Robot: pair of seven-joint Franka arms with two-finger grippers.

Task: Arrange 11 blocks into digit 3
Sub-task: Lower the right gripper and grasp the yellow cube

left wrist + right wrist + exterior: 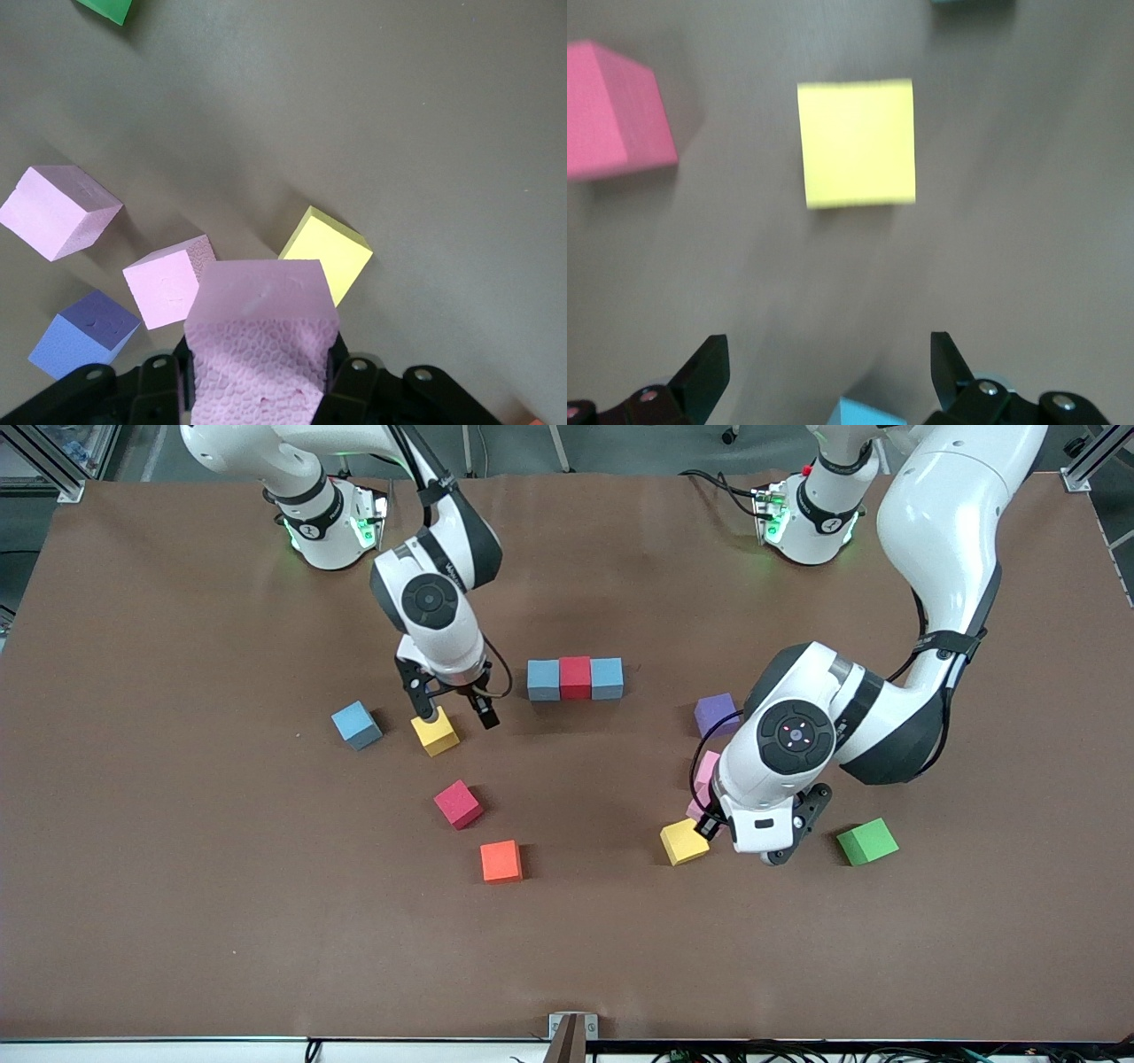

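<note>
The left gripper [257, 390] is clamped on a pink block [261, 341] above the table beside a yellow block [684, 841], while the right gripper [449, 711] (fingers spread, empty) hovers over another yellow one [435, 732].

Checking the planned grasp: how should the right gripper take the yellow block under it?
From straight above, the open right gripper closing on two opposite flat side faces of the yellow block. It lies flat with bare table round it, so the sides look reachable.
</note>
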